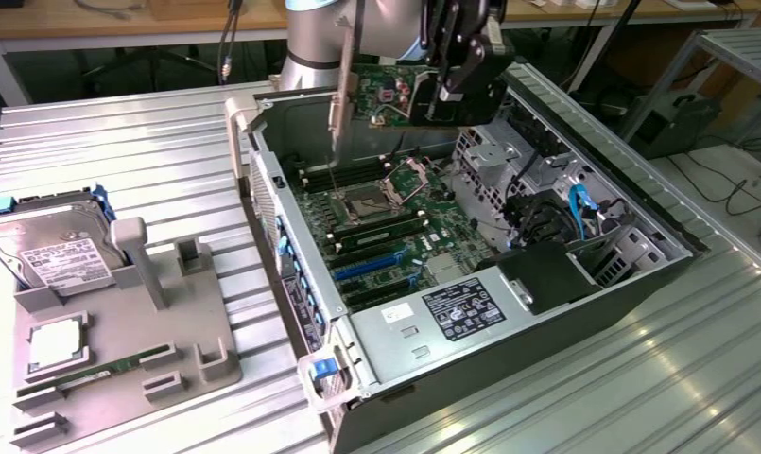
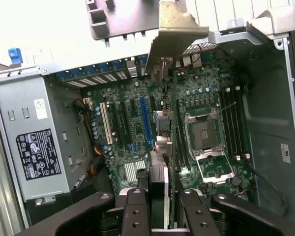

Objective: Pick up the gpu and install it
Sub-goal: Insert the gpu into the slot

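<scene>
Gripper point(image 2: 164, 206) clamped on the gpu point(image 1: 387, 95) above the middle of the open case point(image 1: 607, 156) — any tilt risks its bracket point(image 1: 343, 95) snagging, or missing the blue slot point(image 2: 146, 118).

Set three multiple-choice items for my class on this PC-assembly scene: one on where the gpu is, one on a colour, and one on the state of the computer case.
1. Where is the gpu?
A) in a person's hand
B) held above the computer case
C) flat on the floor

2. What colour is the gpu's face in the exterior view?
A) green
B) red
C) white

3. How is the computer case?
A) closed
B) wrapped in plastic
C) open on its side

Answers:
1 B, because the gripper is clamped on the card over the case.
2 A, because a green circuit board faces the camera.
3 C, because the motherboard lies exposed.
</scene>
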Motion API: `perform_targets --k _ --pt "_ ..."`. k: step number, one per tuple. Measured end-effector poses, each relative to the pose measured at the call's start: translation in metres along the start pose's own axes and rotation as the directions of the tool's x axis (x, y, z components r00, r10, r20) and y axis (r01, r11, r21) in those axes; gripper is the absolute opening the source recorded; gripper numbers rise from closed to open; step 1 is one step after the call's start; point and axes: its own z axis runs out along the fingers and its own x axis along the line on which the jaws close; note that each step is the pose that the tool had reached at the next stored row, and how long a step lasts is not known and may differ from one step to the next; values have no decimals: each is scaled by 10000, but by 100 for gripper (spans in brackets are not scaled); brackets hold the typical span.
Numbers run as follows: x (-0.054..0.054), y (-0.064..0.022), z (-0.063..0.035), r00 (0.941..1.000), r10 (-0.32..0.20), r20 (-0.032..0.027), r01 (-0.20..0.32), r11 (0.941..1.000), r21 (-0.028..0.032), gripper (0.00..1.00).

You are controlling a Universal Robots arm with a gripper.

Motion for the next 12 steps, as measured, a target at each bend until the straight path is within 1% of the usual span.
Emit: perform_targets --k 3,4,5,6,7,8,9,10,12 --pt "0 0 1 9983 -588 -4 588 9983 -3 27" --pt "-1 -1 1 9967 -816 -31 816 9967 -3 27" --pt "0 0 2 9950 -995 -87 995 9950 7 27" --pt "0 0 7 9927 -1200 -156 1201 9927 58 27" --pt "0 0 15 9915 -1287 -163 1289 9916 110 27" --pt "0 0 19 9903 -1383 -162 1386 9901 203 27" --pt "0 0 22 9897 -1423 -160 1427 9894 256 27" --pt "0 0 26 9891 -1461 -157 1465 9887 322 27" --pt "0 0 31 9883 -1515 -156 1521 9869 528 27"
